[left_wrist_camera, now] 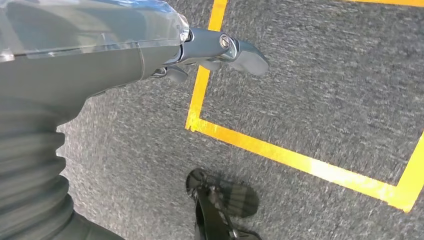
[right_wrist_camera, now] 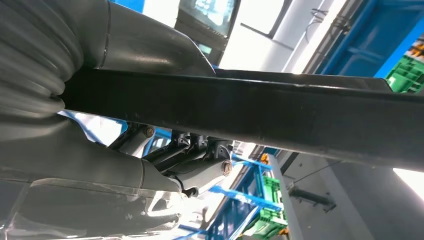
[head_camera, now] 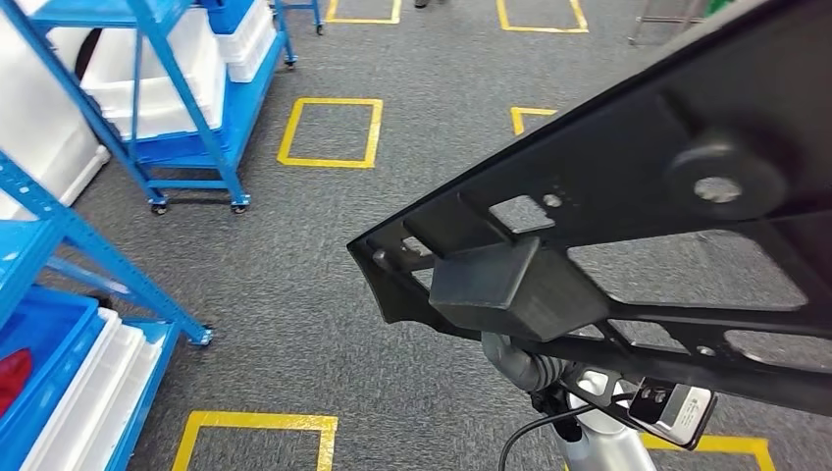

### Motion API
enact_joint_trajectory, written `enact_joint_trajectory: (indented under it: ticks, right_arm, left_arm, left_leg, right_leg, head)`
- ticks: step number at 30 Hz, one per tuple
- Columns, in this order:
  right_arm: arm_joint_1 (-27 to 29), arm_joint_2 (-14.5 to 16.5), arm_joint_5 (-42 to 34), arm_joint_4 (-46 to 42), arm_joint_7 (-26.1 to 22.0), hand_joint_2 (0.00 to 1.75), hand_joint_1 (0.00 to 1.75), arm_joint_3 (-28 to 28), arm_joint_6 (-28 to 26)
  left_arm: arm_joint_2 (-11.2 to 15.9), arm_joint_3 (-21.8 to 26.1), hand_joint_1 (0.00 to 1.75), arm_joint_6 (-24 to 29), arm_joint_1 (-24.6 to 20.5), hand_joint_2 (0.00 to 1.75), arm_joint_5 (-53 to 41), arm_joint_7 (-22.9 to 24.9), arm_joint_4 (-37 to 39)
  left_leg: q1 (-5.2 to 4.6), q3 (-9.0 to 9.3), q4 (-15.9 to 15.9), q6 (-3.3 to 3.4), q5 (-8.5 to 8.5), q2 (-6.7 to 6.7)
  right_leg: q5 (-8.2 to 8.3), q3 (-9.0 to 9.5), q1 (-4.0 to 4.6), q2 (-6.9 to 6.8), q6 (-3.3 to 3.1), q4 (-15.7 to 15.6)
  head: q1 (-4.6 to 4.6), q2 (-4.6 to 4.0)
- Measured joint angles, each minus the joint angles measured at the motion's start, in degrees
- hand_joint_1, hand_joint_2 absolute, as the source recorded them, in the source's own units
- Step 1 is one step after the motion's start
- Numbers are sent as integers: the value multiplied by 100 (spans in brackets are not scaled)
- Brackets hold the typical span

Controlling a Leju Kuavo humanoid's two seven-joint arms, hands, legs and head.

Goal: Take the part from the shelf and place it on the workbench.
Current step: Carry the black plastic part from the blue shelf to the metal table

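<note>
Right hand (head_camera: 520, 361) is gripping one black part (head_camera: 628, 245) from beneath, above grey floor (head_camera: 294, 265) with six yellow squares and three blue racks (head_camera: 177, 88). Left hand (left_wrist_camera: 215, 52) is hanging over the floor, fingers loose, holding nothing. Right wrist view: thumb and fingers (right_wrist_camera: 200, 165) are clamping the part's flat edge (right_wrist_camera: 250, 112).

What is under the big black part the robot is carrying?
Under the black part you can see grey carpet floor, yellow tape squares and the right hand gripping its edge. The part hides the floor behind its solid areas.
</note>
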Motion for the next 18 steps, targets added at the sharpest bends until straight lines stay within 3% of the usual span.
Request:
enact_joint_trajectory:
  ticks: [1, 2, 3, 5, 7, 9, 10, 12, 14, 15, 16, 17, 18]
  right_arm:
    - [1, -14, -1, 8, 1, 175, 175, 20, -14]
    - [-1, -27, -2, 15, 0, 175, 175, 36, -25]
    - [-10, -46, -4, 19, 0, 175, 175, 51, -37]
    - [-68, -75, -9, 30, -1, 175, 175, 78, -40]
    - [-188, -87, -25, 86, 1, 175, 175, 96, 11]
    - [-363, -86, -63, 217, 7, 175, 175, 101, 106]
    - [-483, -86, -79, 314, 15, 175, 175, 103, 158]
    - [-783, -84, -75, 525, 41, 175, 175, 117, 224]
    - [-1097, -80, -57, 716, 77, 175, 175, 157, 239]
    - [-1235, -78, -65, 799, 104, 175, 175, 177, 240]
    - [-1356, -77, -96, 878, 136, 175, 175, 191, 245]
    - [-1469, -77, -144, 947, 175, 175, 175, 197, 257]
    - [-1590, -77, -206, 1009, 215, 175, 175, 197, 280]
  left_arm:
    - [-5, 0, 0, -5, 11, 175, -13, -2, 0]
    - [-10, 0, 0, -10, 16, 175, -21, -9, 0]
    - [-17, 1, 0, -15, 16, 175, -24, -28, 0]
    - [-33, 8, 0, -25, 10, 175, -20, -72, 0]
    - [-57, 20, 0, -47, -2, 175, -21, -109, 0]
    - [-91, 25, 0, -85, -37, 175, -51, -122, 0]
    - [-116, 24, 0, -109, -58, 175, -87, -116, 0]
    - [-170, 15, 0, -151, -94, 175, -192, -78, 0]
    - [-221, -10, 0, -174, -120, 175, -302, -7, 0]
    - [-242, -22, 0, -178, -128, 175, -338, 29, 0]
    - [-264, -30, 0, -178, -137, 175, -355, 55, 0]
    - [-287, -32, 0, -174, -147, 175, -351, 66, 0]
    - [-311, -32, 0, -170, -158, 175, -341, 69, 0]
  left_leg:
    - [2, -113, 155, -4, 12, -11]
    - [6, -128, 97, -7, 136, -17]
    - [13, -35, -183, -10, 359, -46]
    - [38, 261, -940, -12, 742, -257]
    - [41, 409, -1308, 13, 843, -416]
    - [14, 424, -1326, 74, 842, -347]
    - [8, 436, -1343, 113, 858, -284]
    - [6, 453, -1383, 184, 889, -155]
    - [-12, 454, -1395, 221, 892, -26]
    - [-22, 451, -1395, 227, 888, 41]
    - [-28, 453, -1394, 230, 883, 108]
    - [-32, 457, -1394, 229, 877, 169]
    - [-37, 469, -1394, 227, 869, 230]
  right_leg:
    - [-5, 4, 0, 85, 2, 8]
    - [-12, 9, -2, 171, 11, 20]
    - [-24, 15, -7, 252, 27, 42]
    - [-68, -2, -15, 391, 76, 122]
    - [-87, -51, -28, 511, 140, 185]
    - [-64, -85, -54, 621, 210, 180]
    - [-67, -95, -62, 599, 239, 189]
    - [-219, -230, -52, 313, 291, 455]
    - [-559, -587, -51, -22, 331, 1168]
    - [-706, -792, -62, -79, 346, 1563]
    - [-759, -929, -70, -100, 350, 1814]
    - [-709, -961, -73, -110, 345, 1857]
    - [-557, -869, -70, -130, 328, 1661]
  head:
    - [-1, 0]
    - [-1, 0]
    - [-1, 0]
    - [-1, 0]
    - [-1, 0]
    - [1, 0]
    - [1, 0]
    - [1, 0]
    - [1, 0]
    - [1, 0]
    - [1, 0]
    - [1, 0]
    - [1, 0]
